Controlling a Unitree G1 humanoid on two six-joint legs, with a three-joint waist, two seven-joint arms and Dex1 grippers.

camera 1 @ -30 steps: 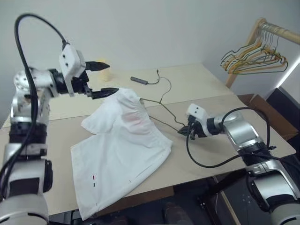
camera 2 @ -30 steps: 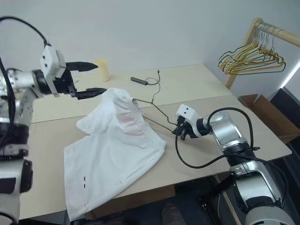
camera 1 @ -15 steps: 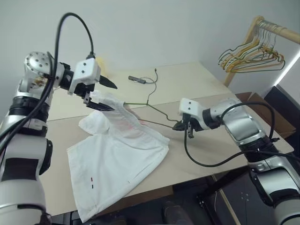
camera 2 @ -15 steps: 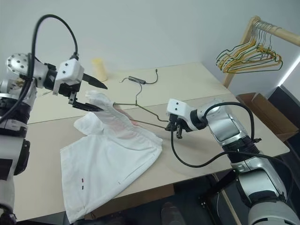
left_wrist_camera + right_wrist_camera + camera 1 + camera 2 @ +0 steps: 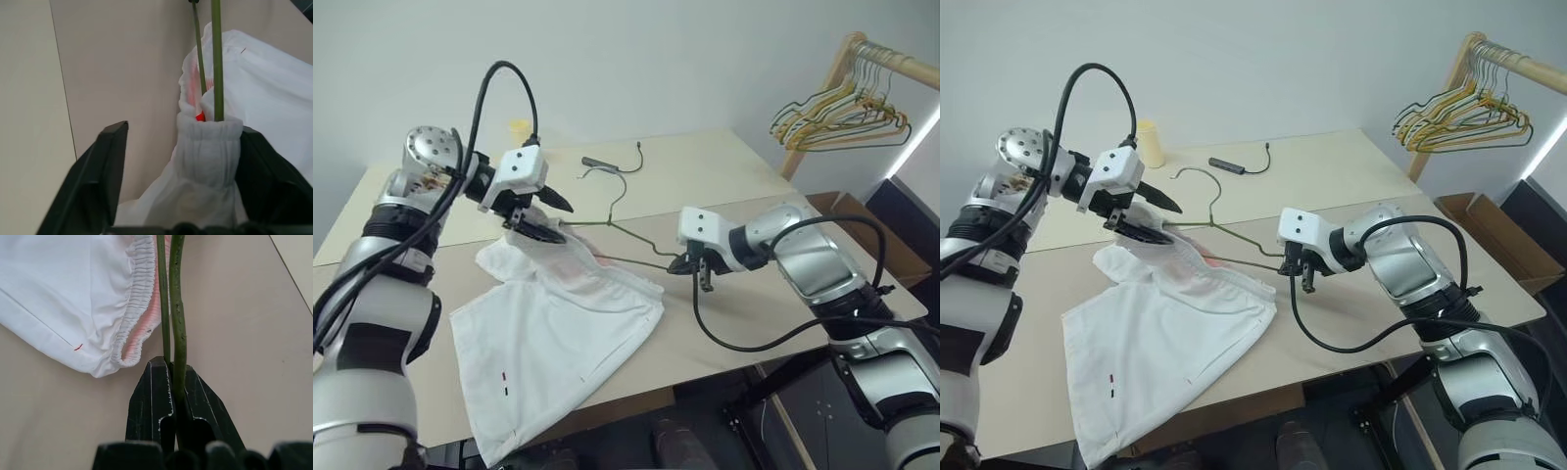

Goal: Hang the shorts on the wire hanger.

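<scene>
The white shorts [image 5: 558, 313] lie spread on the table [image 5: 724, 176], with the waistband end lifted at the back left. The thin wire hanger [image 5: 628, 233] runs into that waistband, its hook [image 5: 1195, 174] pointing up and away. My right gripper [image 5: 690, 262] is shut on the hanger's outer corner, and the wire sits clamped between its fingers [image 5: 156, 391]. My left gripper [image 5: 1167, 223] is at the raised waistband. In the left wrist view its fingers [image 5: 110, 166] stand on either side of the gathered band [image 5: 208, 147]; one touches the cloth and the other is apart from it.
A bunch of yellow and dark hangers [image 5: 847, 113] hangs on a wooden rail at the far right. A pale cup [image 5: 1149, 145] and a dark cable with a small device [image 5: 607, 164] lie at the back of the table. A cardboard box [image 5: 1479, 220] sits beyond the table's right edge.
My left gripper has come down and rightward onto the raised waistband, and its fingers have narrowed around it. My right gripper has carried the hanger up and leftward, further into the shorts.
</scene>
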